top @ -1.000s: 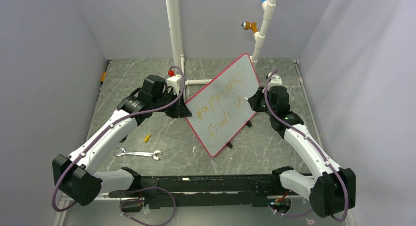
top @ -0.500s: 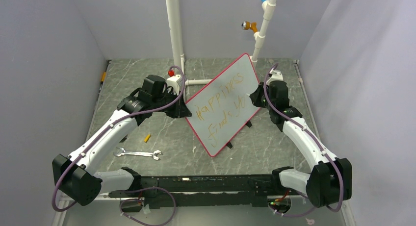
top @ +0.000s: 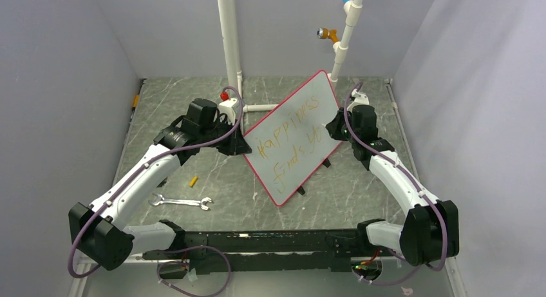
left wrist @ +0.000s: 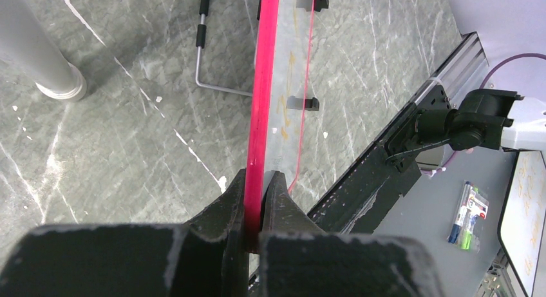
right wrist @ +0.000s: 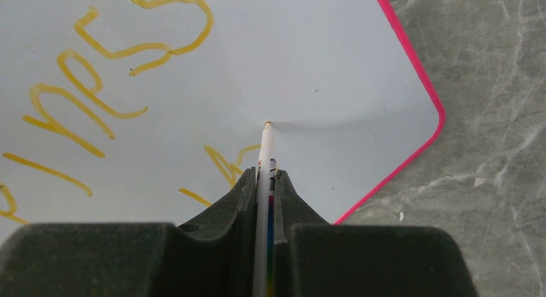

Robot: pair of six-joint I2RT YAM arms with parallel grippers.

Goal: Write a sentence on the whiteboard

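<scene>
The whiteboard (top: 293, 139), white with a red-pink frame, stands tilted on small black feet in the middle of the table. My left gripper (top: 237, 145) is shut on its left edge; the left wrist view shows the frame (left wrist: 261, 116) pinched between the jaws (left wrist: 257, 181). The sentence (top: 290, 142) is orange-yellow lettering in two lines; some of its letters (right wrist: 96, 91) show in the left half of the right wrist view. My right gripper (top: 331, 128) is shut on a white marker (right wrist: 265, 162), whose tip touches the board's white face right of the second line's last letters.
A wrench (top: 181, 201) and a small yellow piece (top: 192, 180) lie on the marble table at front left. White pipes (top: 228, 46) rise at the back, with a red-knobbed fitting (top: 225, 98) near the left wrist. A bent metal rod (left wrist: 206, 52) lies behind the board.
My right arm has shifted toward the back, carrying the marker up along the board's right part. The left arm and the board have held still.
</scene>
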